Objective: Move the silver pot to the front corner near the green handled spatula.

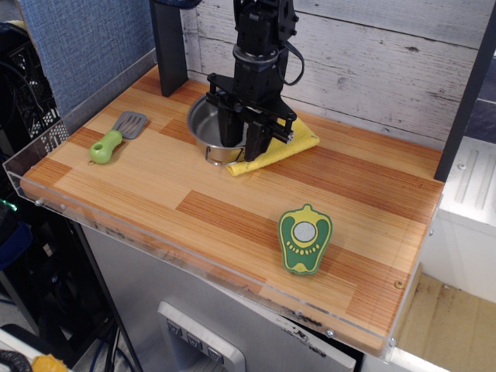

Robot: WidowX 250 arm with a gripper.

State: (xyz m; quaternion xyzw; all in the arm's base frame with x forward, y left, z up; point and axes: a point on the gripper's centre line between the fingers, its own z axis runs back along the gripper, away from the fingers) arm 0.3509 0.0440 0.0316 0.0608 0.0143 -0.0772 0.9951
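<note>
- The silver pot (208, 130) stands near the back edge of the bench, a little left of the middle, partly on a yellow cloth (288, 144) that spreads out to its right.
- One wire loop handle of the pot points toward the front edge and lies over the cloth's left part.
- The black gripper (245, 138) comes straight down from above; its fingers (258, 139) are drawn close together at the right side of the pot, on the rim there, so it appears clamped on the pot's rim.
- The pot's bottom seems to sit on the wood and the cloth; if it is raised a little, I cannot tell.
- The green handled spatula (115, 136) lies close to the left edge, the grey slotted blade toward the back and the lime-green handle toward the front.
- The front corner (35, 180) at the left, with the clear acrylic rim around it, is just in front of the spatula's handle and well apart from the pot.
- A green-and-yellow pepper-shaped toy (304, 238) lies flat near the front edge, toward the right side, well apart from the pot and the spatula.
</note>
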